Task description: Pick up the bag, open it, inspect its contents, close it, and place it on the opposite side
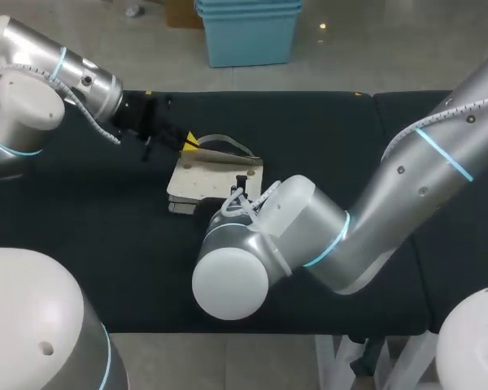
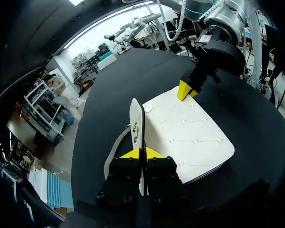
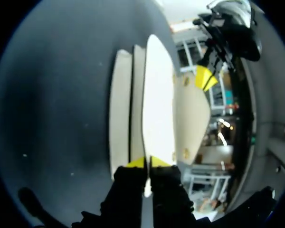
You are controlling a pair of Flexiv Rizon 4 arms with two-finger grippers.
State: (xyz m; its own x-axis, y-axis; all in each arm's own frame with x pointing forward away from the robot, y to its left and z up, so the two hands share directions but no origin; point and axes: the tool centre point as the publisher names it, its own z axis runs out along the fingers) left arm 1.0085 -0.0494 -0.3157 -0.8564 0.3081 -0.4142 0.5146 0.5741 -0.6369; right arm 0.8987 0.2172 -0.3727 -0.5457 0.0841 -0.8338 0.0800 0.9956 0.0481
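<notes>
Right now my left gripper (image 2: 142,153) pinches the bag (image 2: 187,133) by its upright flap, held between the tips; my right gripper (image 3: 147,163) clamps the near edge likewise.

Matt black tabletop, smooth cream bag, satin metal arms.
The tabletop (image 1: 325,130) is covered in a dark, matt, cloth-like sheet. At the centre of the frame, the bag (image 1: 215,175) looks like smooth cream leather or imitation leather, faintly glossy, with small dimpled stitch points and a shiny metal snap (image 2: 147,109). The left arm (image 1: 49,61) and right arm (image 1: 439,146) show brushed silver metal with glossy white plastic caps. The left hand (image 2: 142,153) and right hand (image 3: 147,162) are matt black with bright yellow, plastic-looking tips.
</notes>
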